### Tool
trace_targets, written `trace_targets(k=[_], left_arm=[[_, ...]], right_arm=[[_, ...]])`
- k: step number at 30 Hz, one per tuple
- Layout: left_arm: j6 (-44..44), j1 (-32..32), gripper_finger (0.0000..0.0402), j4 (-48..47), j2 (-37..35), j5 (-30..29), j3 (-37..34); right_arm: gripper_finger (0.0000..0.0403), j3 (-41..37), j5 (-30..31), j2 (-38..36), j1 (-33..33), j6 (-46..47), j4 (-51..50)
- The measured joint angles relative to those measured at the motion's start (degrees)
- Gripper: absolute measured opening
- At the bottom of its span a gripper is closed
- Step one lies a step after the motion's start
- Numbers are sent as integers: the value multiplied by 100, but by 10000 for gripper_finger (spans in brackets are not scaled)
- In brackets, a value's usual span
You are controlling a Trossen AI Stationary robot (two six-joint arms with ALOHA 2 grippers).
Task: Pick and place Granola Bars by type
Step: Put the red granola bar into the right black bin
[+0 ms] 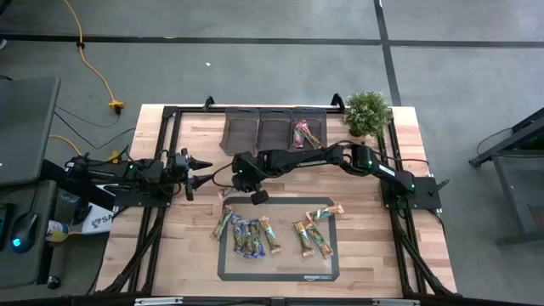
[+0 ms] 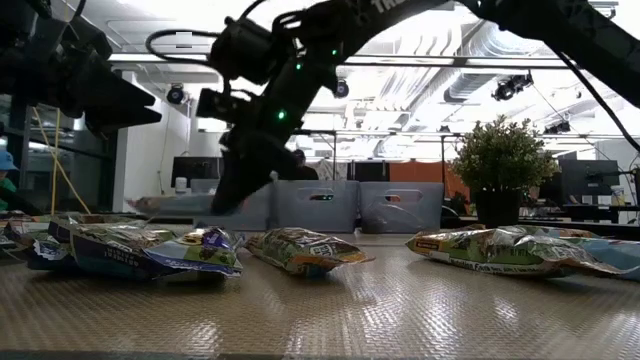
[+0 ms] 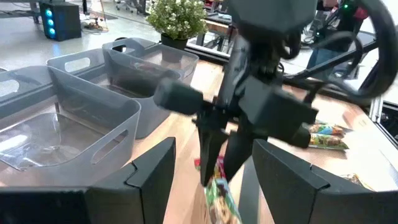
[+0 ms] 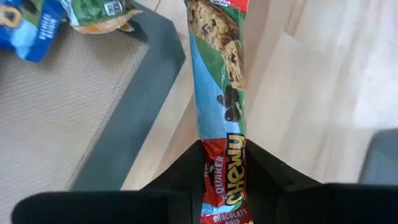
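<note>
**Bar in the air, bins ahead**

Bar first: a red and green Quaker Chewy granola bar (image 4: 219, 93) hangs from the right gripper (image 4: 222, 163), whose two dark fingers are clenched on the wrapper's red end so that the rest dangles free below them. From the left wrist view the same bar (image 3: 219, 194) shows trailing under the right gripper (image 3: 217, 165), above the bare wood between the mat and the bins.

Beneath and behind that gripper, the other bars (image 1: 252, 237) lie on the dark mat (image 1: 276, 274), blue ones bunched at one side, green and tan ones (image 1: 308, 238) at the other. Ahead of it stand three grey bins (image 1: 274, 130) in a row; the one nearest the potted plant (image 1: 367, 112) already holds pink-wrapped bars (image 1: 303, 136), the other two look bare.

The left gripper (image 1: 197, 170) waits off to the side, fingers apart and holding nothing.

To my eye the carry is the step in hand. Done well, it means keeping the pinch firm, since only the wrapper's tip is caught and the bar could swing or slip; lifting high enough for the hanging end to clear the bin wall; and letting go only once the bar is over the bin of its own kind, low enough that it drops flat.
</note>
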Motion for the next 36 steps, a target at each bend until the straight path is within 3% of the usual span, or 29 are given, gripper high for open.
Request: trace_targets(k=[11,20,27,36], left_arm=[[1,2,211,2,0,7,-2],[0,2,211,2,0,9,-1],[2,2,211,2,0,11,-2],[0,2,211,4,0,11,-1]], right_arm=[[78,7,846,-628,2,600,-1542],[78,7,1234,-1105,-4,1592,-1983],[78,7,1732,-1530,-105,2746,-2107],[78,7,2874,-2154,-466,4652,-2443]])
